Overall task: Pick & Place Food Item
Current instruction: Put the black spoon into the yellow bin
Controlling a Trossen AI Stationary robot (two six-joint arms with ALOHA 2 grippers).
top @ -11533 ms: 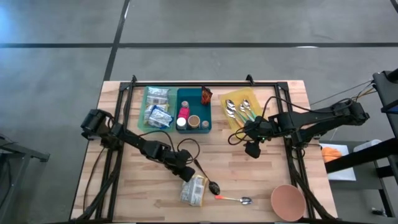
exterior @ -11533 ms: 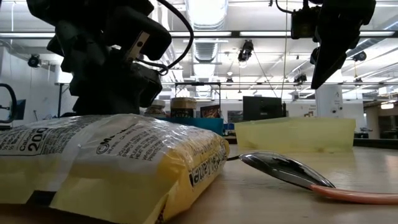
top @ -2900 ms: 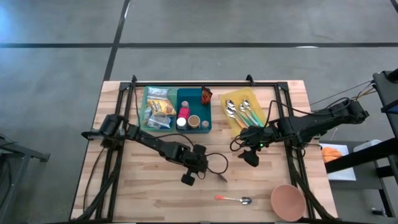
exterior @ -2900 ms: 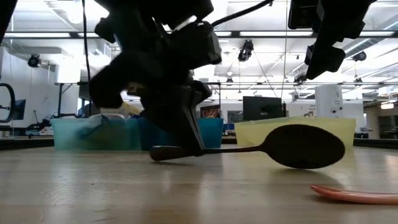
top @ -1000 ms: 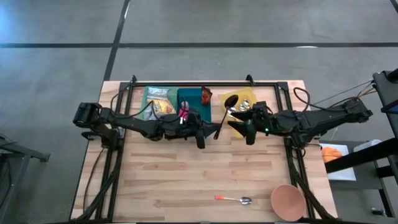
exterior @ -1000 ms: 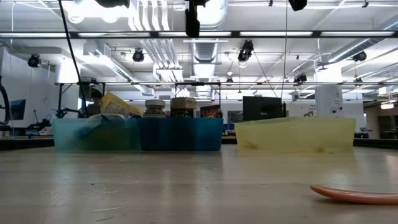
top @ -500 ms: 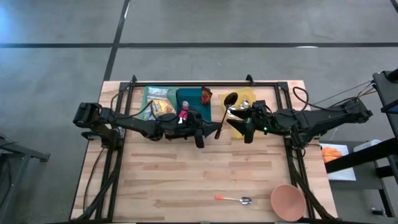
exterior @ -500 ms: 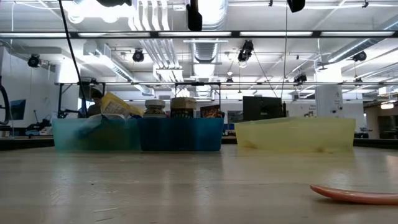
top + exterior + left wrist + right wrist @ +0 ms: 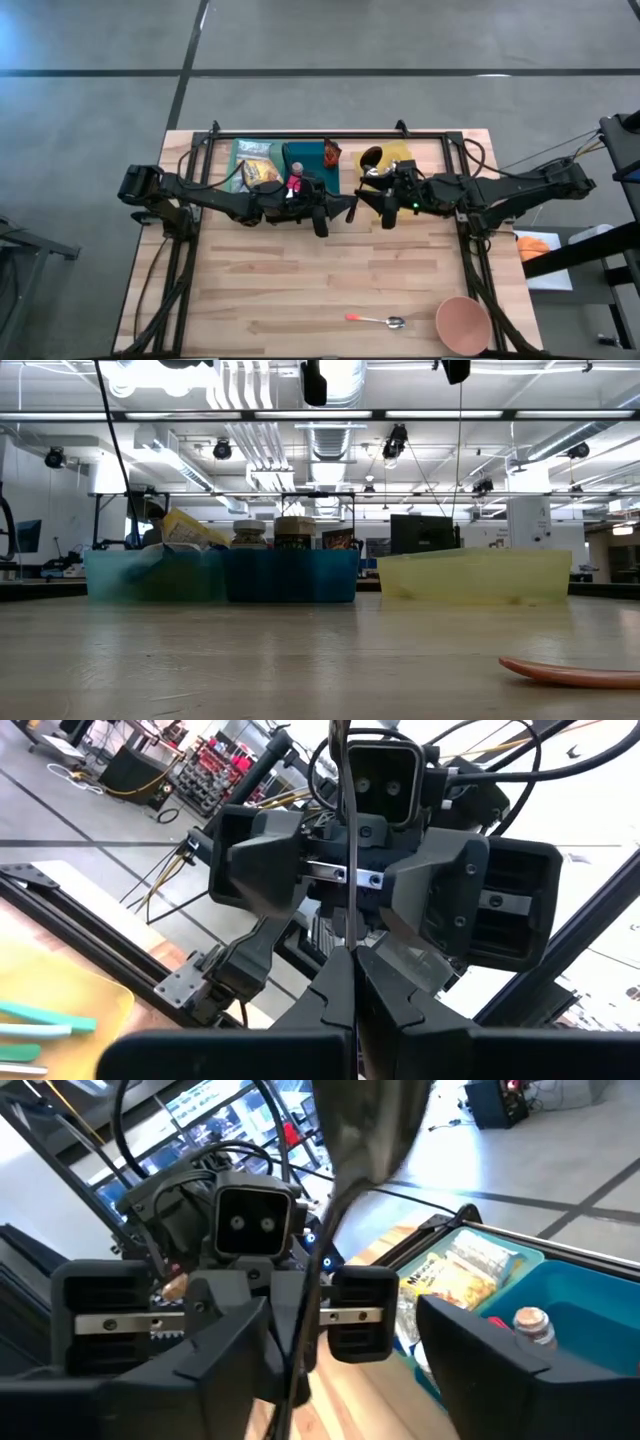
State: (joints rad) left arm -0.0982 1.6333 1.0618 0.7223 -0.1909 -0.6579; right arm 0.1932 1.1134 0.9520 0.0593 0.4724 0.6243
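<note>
A dark spoon (image 9: pixel 370 158) is held high above the table, between the teal bin and the yellow tray. My left gripper (image 9: pixel 346 208) is shut on its thin handle (image 9: pixel 346 830). My right gripper (image 9: pixel 380 206) faces the left one from the table's right, open. Its two fingers (image 9: pixel 262 860) stand on either side of the handle, and I cannot tell whether they touch it. The spoon's bowl (image 9: pixel 365 1120) shows large and close in the right wrist view, the handle running down from it between the right gripper's fingers. Food packets (image 9: pixel 256 172) lie in the teal bin. My left gripper pinches the spoon's handle partway along, between its two fingertips. The fingers lie about level, pointing toward the table's right, across the handle. The spoon is lifted clear, its handle rising from the fingers with the bowl uppermost and leaning toward the far edge.
The teal bin (image 9: pixel 300 150) with packets and jars and the yellow tray (image 9: pixel 403 153) with spoons stand at the back. A pink bowl (image 9: pixel 463 323) and an orange-handled spoon (image 9: pixel 375 320) lie near the front edge. Black frame rails (image 9: pixel 190 230) run along both sides.
My right gripper has moved toward the table's left, closing in on the left gripper, and its fingers now straddle the spoon's handle. The left gripper has lifted the spoon high above the table.
</note>
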